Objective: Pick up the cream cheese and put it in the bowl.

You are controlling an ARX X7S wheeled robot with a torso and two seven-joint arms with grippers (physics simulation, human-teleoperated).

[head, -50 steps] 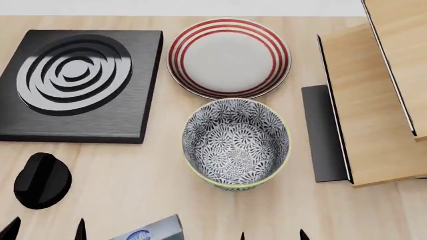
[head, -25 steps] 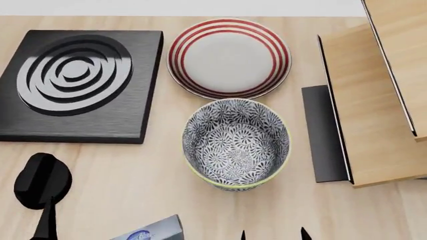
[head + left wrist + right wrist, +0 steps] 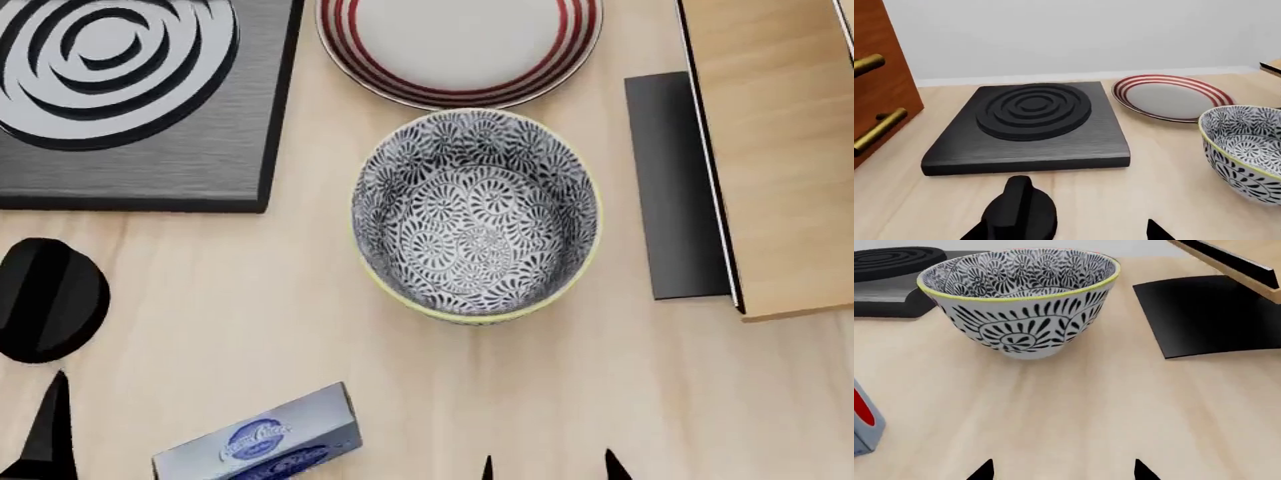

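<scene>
The cream cheese point(image 3: 262, 449) bears a blue oval label with white script, seemingly too small to read.

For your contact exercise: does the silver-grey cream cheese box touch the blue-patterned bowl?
Apart. The head view shows bare wooden table between the cream cheese box and the bowl.
</scene>
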